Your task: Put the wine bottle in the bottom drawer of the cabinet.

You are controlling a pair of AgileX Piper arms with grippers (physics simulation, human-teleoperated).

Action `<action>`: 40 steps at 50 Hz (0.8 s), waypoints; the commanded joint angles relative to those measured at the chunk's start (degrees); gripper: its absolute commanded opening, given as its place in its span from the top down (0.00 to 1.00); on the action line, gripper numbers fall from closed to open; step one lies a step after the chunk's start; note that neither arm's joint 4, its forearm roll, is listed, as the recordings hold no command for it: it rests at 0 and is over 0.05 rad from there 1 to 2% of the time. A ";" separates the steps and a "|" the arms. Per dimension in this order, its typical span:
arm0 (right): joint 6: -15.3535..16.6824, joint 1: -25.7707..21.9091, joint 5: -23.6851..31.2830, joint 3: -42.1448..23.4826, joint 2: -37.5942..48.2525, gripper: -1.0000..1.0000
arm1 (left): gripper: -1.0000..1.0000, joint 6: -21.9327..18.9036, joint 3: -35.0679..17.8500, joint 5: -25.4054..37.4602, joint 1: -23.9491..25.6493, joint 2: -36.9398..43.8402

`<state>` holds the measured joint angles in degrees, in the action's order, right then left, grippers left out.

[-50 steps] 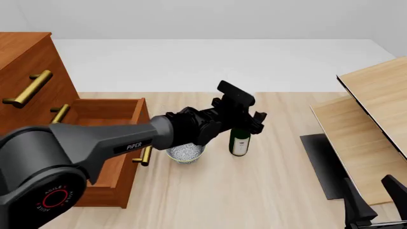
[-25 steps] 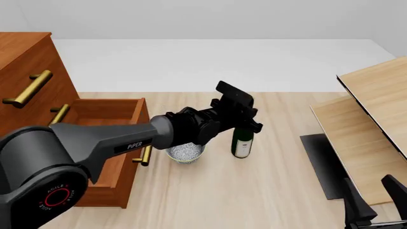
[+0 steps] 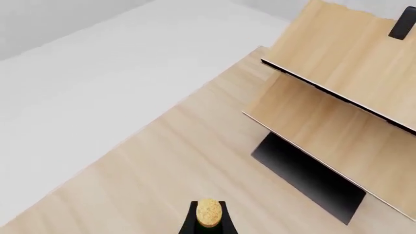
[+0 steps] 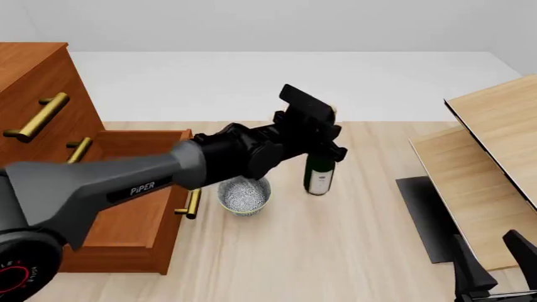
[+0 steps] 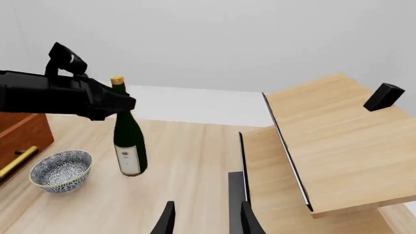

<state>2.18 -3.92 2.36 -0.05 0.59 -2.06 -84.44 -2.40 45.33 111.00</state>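
Observation:
The wine bottle [image 4: 319, 177], dark green with a white label, hangs upright just above the floor beside the speckled bowl. My left gripper [image 4: 322, 146] is shut on its neck below the gold-tan cap [image 5: 117, 79]. In the left wrist view the cap [image 3: 209, 212] shows between the dark fingers. The cabinet [image 4: 34, 88] stands at the left with its bottom drawer [image 4: 134, 148] pulled open, the bottle to its right. My right gripper [image 5: 204, 222] sits low at the near right, open and holding nothing.
A speckled bowl [image 4: 244, 195] sits between the open drawer and the bottle. Pale light-wood shelving [image 4: 495, 145] fills the right side, with a black panel [image 4: 426, 217] on the floor under it. A small black block [image 5: 383, 96] rests on the top shelf.
The left arm has risen and the bottle has come up off the floor with it. The right arm has stayed still.

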 commanded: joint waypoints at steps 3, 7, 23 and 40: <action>0.12 -0.15 0.21 -0.02 -0.26 0.00 | 1.00 -0.52 0.71 1.75 -0.15 -7.77; 0.14 -0.21 0.29 -0.02 -0.39 0.00 | 1.00 -0.97 1.51 2.26 -0.30 -10.50; 0.27 -0.26 0.13 -0.03 -0.26 0.00 | 1.00 -2.99 4.62 4.95 -3.48 -22.56; 0.38 -0.45 -0.36 -0.01 0.22 0.00 | 1.00 -3.91 7.07 10.00 -8.90 -33.97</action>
<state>2.49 -4.28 2.22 -0.07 0.60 -4.75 -78.00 4.86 39.43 83.50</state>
